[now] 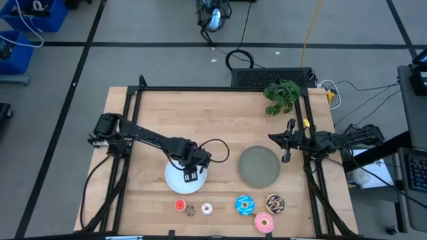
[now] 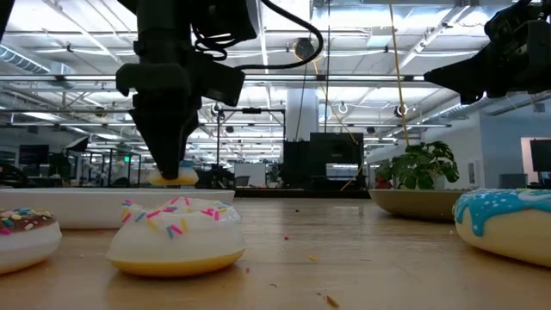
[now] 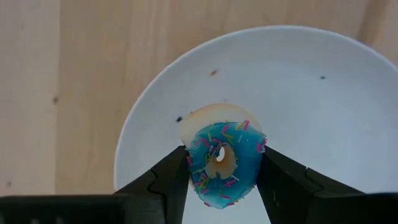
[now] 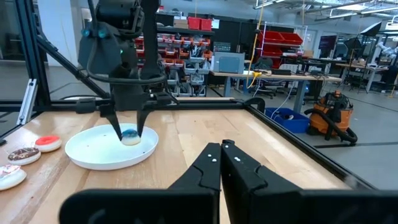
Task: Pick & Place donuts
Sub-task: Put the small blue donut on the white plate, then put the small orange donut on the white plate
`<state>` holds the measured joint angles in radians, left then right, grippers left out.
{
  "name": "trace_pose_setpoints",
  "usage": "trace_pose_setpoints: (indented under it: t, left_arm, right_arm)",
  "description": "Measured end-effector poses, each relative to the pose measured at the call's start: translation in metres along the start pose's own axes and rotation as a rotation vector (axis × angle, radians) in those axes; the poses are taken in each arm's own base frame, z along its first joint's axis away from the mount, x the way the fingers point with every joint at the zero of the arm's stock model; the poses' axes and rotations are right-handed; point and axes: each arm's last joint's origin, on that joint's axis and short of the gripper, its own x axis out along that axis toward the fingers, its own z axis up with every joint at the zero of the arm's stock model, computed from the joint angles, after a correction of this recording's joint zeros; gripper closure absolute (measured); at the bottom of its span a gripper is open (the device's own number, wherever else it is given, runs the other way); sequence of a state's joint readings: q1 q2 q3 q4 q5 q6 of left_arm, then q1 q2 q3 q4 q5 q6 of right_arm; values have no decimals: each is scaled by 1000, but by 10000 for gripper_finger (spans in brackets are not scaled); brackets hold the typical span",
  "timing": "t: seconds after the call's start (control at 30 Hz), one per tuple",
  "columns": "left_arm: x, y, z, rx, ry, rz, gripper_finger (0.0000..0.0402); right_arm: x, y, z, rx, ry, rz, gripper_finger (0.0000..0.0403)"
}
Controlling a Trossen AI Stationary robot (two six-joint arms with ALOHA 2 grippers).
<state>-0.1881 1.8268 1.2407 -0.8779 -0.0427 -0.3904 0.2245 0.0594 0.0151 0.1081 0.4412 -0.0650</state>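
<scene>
The left gripper [image 3: 219,180] clamps the tiny blue donut [image 3: 222,167] over the white plate [image 3: 323,87]; part the jaws gently; the right gripper [image 4: 221,163], jaws closed, waits near the grey plate [image 1: 259,166].

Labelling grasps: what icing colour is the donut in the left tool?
Blue with sprinkles, clearest in the left wrist view.

Left claw [image 3: 221,180] clamped, right claw [image 4: 221,163] closed.

Two black, slender jointed arms with loose black cables looping along them. Left gripper [image 3: 221,186] has broad, matte black wedge fingers; right gripper [image 4: 221,163] ends in matching tapered black fingers.
</scene>
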Motion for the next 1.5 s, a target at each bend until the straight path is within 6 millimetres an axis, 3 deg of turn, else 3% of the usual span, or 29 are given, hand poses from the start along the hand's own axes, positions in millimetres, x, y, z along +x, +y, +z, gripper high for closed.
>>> trace_pose_setpoints:
  t: [0.57, 0.93, 1.23, 1.5]
  left_arm:
    - [18, 0, -9, 64, 39, 32, 221]
    - [21, 0, -13, 64, 53, 39, 93]
    - [3, -4, -5, 96, 66, 43, 28]
    - [-50, -12, 8, 26, 90, 84, 44]
  right_arm:
    - [0, 0, 0, 0, 0, 0, 403]
    - [0, 0, 0, 0, 0, 0, 403]
    - [0, 0, 0, 0, 0, 0, 403]
    - [0, 0, 0, 0, 0, 1, 403]
